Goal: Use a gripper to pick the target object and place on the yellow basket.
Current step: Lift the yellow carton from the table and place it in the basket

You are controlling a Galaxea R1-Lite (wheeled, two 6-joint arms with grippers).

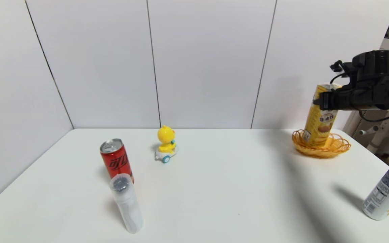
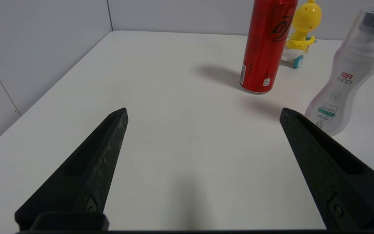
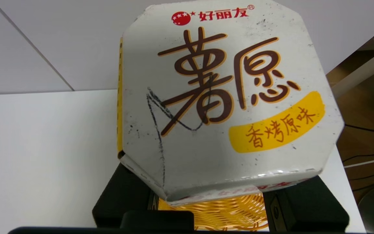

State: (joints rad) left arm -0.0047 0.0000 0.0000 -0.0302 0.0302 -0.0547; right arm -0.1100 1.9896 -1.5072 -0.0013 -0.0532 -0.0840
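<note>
The target object (image 1: 318, 123), a tall yellow snack box, stands slightly tilted at the back right of the table with its lower end inside the yellow basket (image 1: 339, 147). My right gripper (image 1: 326, 100) is shut on the box's upper part from the right side. In the right wrist view the box's white top (image 3: 226, 97) fills the frame. One black finger (image 3: 118, 195) shows on each side of it, with the basket's weave (image 3: 219, 216) below. My left gripper (image 2: 204, 112) hangs open and empty over bare table at the left.
At the front left stand a red soda can (image 1: 116, 160) and a translucent white bottle (image 1: 127, 202). A yellow duck toy (image 1: 166, 143) sits mid-table at the back. A blue and white bottle (image 1: 387, 192) stands at the right edge.
</note>
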